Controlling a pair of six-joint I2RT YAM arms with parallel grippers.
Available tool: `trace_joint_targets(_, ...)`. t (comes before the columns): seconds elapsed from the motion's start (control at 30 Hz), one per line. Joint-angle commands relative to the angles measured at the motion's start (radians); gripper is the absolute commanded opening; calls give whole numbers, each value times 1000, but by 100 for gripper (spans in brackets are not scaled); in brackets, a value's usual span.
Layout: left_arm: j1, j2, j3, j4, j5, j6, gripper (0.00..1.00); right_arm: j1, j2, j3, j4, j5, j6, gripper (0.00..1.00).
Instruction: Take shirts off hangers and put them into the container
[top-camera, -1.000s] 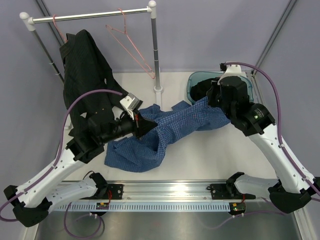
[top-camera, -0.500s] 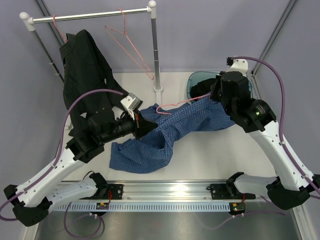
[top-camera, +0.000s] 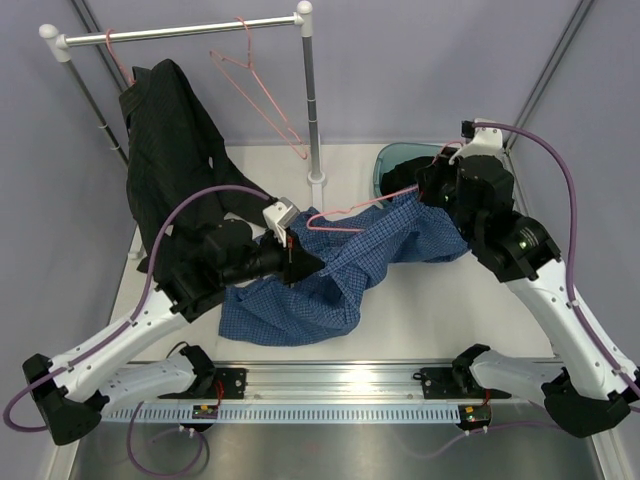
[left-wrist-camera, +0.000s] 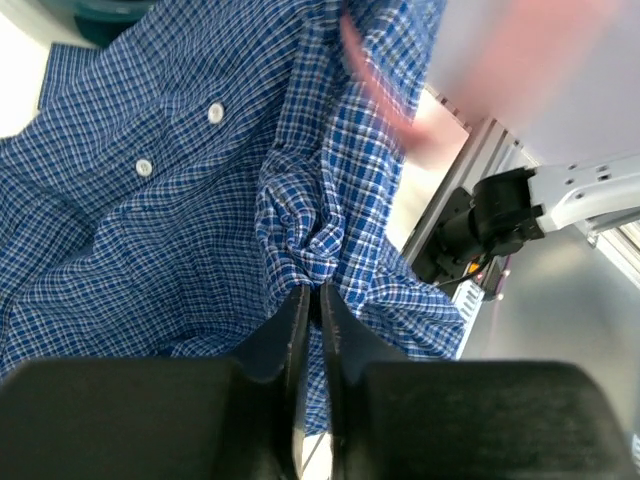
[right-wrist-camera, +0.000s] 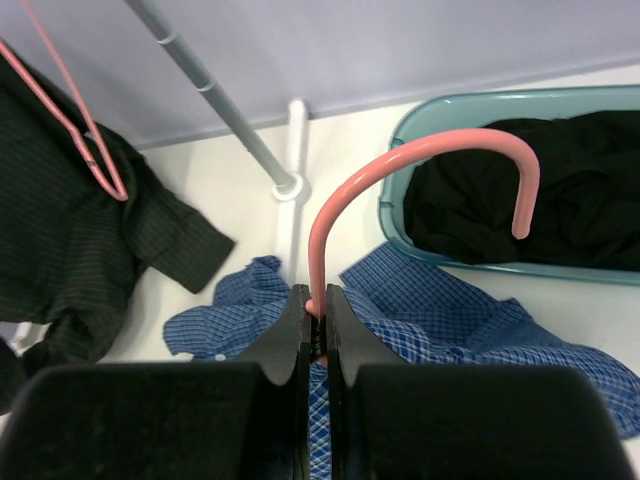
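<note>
The blue checked shirt (top-camera: 300, 305) lies crumpled across the middle of the table. My left gripper (top-camera: 296, 258) is shut on a bunched fold of this shirt (left-wrist-camera: 150, 220) at its fingertips (left-wrist-camera: 313, 292). My right gripper (top-camera: 432, 186) is shut on the neck of a pink hanger (right-wrist-camera: 420, 150), just below its hook (right-wrist-camera: 315, 298). That hanger (top-camera: 350, 213) sticks partly out of the shirt's collar end. The teal container (top-camera: 385, 165) stands at the back right, under my right arm. A black shirt (right-wrist-camera: 500, 200) lies inside it. Another black shirt (top-camera: 165, 140) hangs at the left.
A white-and-silver rail (top-camera: 180, 30) spans the back, with its post (top-camera: 312, 110) standing just left of the container. An empty pink hanger (top-camera: 260, 90) hangs from the rail. A metal track (top-camera: 320, 380) runs along the near edge.
My right gripper has turned the hanger a little, baring more of its wire from the blue shirt. My left arm has shifted right, still holding the cloth.
</note>
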Motion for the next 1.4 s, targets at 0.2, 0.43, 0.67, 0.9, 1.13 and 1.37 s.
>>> trace_joint_targets(0.2,-6,24,-40,105,3,13,43,-12,-133,-118,189,-165,3,0)
trace_joint_targets(0.43,-4,-21,15,9,-81,80,86,-12,-163,-175,182,-168,-23,0)
trace_joint_targets(0.67,22,-55,159,-184,-193,212,98,-12,-164,-221,206,-176,-69,0)
trace_joint_targets(0.9,114,-62,265,-289,-230,301,99,-12,-131,-233,226,-214,-123,0)
trace_joint_targets(1.13,135,16,423,-307,-74,338,99,-12,-79,-229,251,-220,-164,0)
trace_joint_targets(1.37,128,137,504,-275,138,278,99,-9,-1,-189,274,-239,-192,0)
